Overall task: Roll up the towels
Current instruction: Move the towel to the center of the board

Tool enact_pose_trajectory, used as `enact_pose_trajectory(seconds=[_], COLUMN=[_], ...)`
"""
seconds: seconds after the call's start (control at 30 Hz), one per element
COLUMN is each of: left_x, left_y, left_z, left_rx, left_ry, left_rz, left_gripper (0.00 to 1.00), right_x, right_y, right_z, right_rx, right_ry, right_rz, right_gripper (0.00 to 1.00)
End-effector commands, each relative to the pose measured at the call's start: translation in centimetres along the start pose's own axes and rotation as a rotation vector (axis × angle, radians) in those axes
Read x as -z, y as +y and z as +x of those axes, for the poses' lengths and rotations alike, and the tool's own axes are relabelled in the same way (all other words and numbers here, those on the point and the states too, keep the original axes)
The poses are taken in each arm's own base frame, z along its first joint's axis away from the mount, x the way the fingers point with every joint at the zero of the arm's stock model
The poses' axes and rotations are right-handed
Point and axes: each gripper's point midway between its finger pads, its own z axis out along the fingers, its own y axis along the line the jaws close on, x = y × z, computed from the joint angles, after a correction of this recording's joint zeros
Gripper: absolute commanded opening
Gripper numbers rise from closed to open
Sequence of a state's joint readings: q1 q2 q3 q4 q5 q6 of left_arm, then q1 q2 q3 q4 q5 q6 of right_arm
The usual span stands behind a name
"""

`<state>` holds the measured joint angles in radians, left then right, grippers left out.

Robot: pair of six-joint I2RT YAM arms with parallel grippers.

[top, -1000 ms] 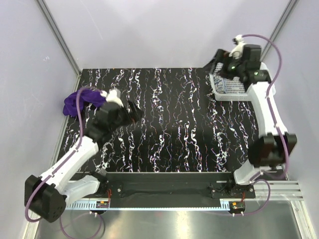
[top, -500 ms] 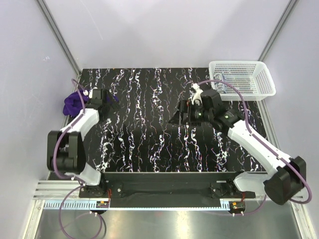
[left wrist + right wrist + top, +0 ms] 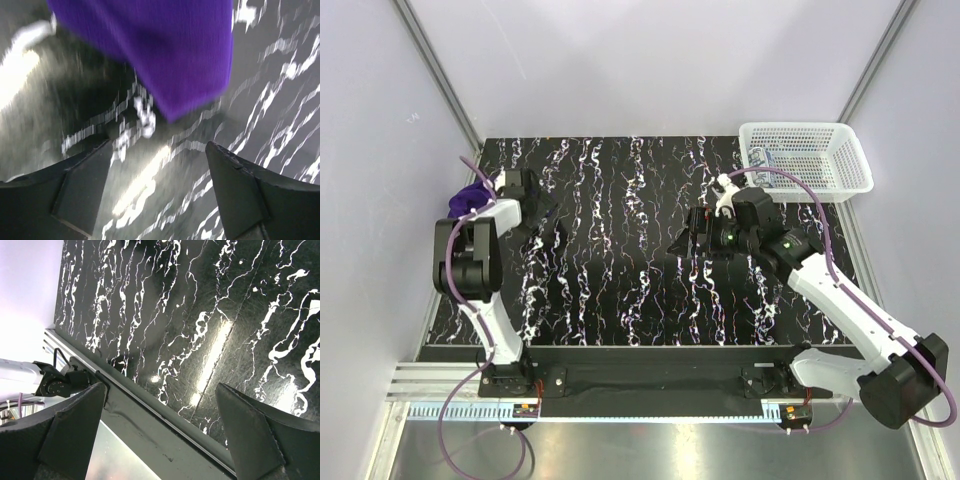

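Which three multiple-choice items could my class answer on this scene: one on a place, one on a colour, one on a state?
1. Where does the patterned towel lie?
A) in the white basket
B) at mid-table
C) under the left arm

2. What colour is the plain towel by the left claw?
A) green
B) purple
C) orange

3. How is the right claw?
A) shut on a towel
B) open and empty
C) shut on the basket

Answers:
1 A, blue-grey print shows inside the mesh walls.
2 B, purple cloth fills the top of the left wrist view.
3 B, it stands wide with nothing in it.
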<state>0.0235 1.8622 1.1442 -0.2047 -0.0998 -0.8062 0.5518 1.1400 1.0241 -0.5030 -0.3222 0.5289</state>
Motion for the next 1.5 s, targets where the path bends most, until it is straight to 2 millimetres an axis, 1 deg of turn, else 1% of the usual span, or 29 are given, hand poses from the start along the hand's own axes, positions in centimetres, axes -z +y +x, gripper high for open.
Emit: enact_pose_trajectory(seconds=[0.0,0.03,0.07,0.1,0.27,0.3,0.37,0.4,0.47,0.5,0.57,0.6,0.63,0.73,0.83,0.93,0.97,1.0,1.1,1.13,1.17,1.2,1.23,1.27,1.3,1.33,1.4,1.43,1.47], left_x=[-1.3,-1.7,-2.0,-2.6,-3.8,-3.9,-4.3,-4.4,-4.6,-4.6,-4.7,-4.6,-4.6,-4.1,-3.1,-1.5,-0.5,0.1,2.7,3.5,4.8,5.3,5.9,7.3,8.0,9.1,10.9,12.3,13.1], left_y=[-2.2,-2.2,-2.0,-2.0,-1.8,-2.0,-2.2,-2.3,-2.6,-2.8,-3.1,-3.4,-3.5,-4.1,-4.8,-5.5,-6.0,-6.2,-7.6,-8.6,-9.5,-9.4,-10.0,-10.8,-11.3,-12.8,-14.0,-15.4,-16.1], left_z=[-3.0,-2.9,-2.7,-2.6,-2.3,-2.1,-2.4,-2.4,-2.7,-2.8,-3.0,-3.1,-3.2,-3.6,-4.2,-4.8,-5.1,-5.1,-4.5,-3.4,-2.1,-2.1,-0.1,0.5,1.6,4.1,6.8,10.2,11.6], left_rx=[0.058,0.055,0.054,0.055,0.059,0.059,0.058,0.056,0.052,0.052,0.045,0.043,0.041,0.034,0.025,0.016,0.013,0.013,-0.009,-0.033,-0.056,-0.048,-0.073,-0.074,-0.081,-0.114,-0.114,-0.153,-0.132], left_ry=[-0.056,-0.049,-0.040,-0.033,-0.021,-0.012,-0.013,-0.011,-0.015,-0.014,-0.016,-0.012,-0.015,-0.021,-0.035,-0.060,-0.068,-0.072,-0.087,-0.078,-0.073,-0.077,-0.050,-0.054,-0.044,-0.017,0.004,0.045,0.059], left_rz=[0.063,0.060,0.050,0.043,0.025,0.029,0.028,0.030,0.037,0.042,0.053,0.061,0.065,0.087,0.116,0.150,0.170,0.180,0.224,0.246,0.272,0.276,0.294,0.319,0.334,0.372,0.403,0.444,0.454], left_gripper=[0.79,0.77,0.72,0.70,0.67,0.66,0.62,0.53,0.41,0.31,0.15,0.10,0.00,0.00,0.00,0.00,0.00,0.00,0.00,0.00,0.00,0.00,0.00,0.00,0.00,0.00,0.00,0.00,0.00], right_x=[-0.2,-0.3,-0.4,-0.6,-1.0,-1.2,-1.3,-1.3,-1.4,-1.5,-1.5,-1.5,-1.6,-1.5,-1.3,-0.9,-0.6,-0.5,0.2,0.2,0.6,0.8,1.0,1.5,1.7,1.9,2.5,2.8,3.2], right_y=[-0.6,-0.7,-0.8,-0.9,-1.1,-1.2,-1.4,-1.4,-1.6,-1.7,-1.9,-1.9,-2.1,-2.3,-2.1,-2.0,-1.8,-1.8,-1.7,-1.8,-1.6,-1.5,-1.6,-1.5,-1.5,-1.7,-2.0,-2.4,-2.8], right_z=[-0.2,-0.1,-0.1,0.0,0.2,0.2,0.4,0.4,0.5,0.6,0.7,0.6,0.9,1.0,1.0,0.9,0.8,0.9,0.9,1.0,1.0,1.1,1.0,1.1,1.2,1.1,1.4,1.4,1.8], right_rx=[0.023,0.025,0.024,0.024,0.028,0.029,0.030,0.029,0.028,0.028,0.028,0.029,0.024,0.021,0.018,0.016,0.018,0.014,0.013,0.011,0.009,0.007,0.005,0.006,0.003,0.000,-0.005,-0.010,-0.016], right_ry=[-0.008,-0.006,-0.003,0.005,0.017,0.020,0.027,0.026,0.028,0.030,0.030,0.027,0.032,0.032,0.029,0.020,0.010,0.011,-0.002,-0.003,-0.008,-0.010,-0.016,-0.023,-0.026,-0.034,-0.043,-0.051,-0.047], right_rz=[0.027,0.026,0.027,0.030,0.032,0.035,0.038,0.041,0.046,0.049,0.055,0.054,0.062,0.065,0.062,0.059,0.055,0.057,0.058,0.062,0.056,0.057,0.060,0.060,0.061,0.074,0.092,0.114,0.135], right_gripper=[1.00,1.00,1.00,1.00,0.99,1.00,1.00,1.00,1.00,1.00,1.00,1.00,1.00,1.00,1.00,1.00,1.00,1.00,1.00,1.00,1.00,1.00,1.00,0.99,1.00,1.00,1.00,1.00,1.00])
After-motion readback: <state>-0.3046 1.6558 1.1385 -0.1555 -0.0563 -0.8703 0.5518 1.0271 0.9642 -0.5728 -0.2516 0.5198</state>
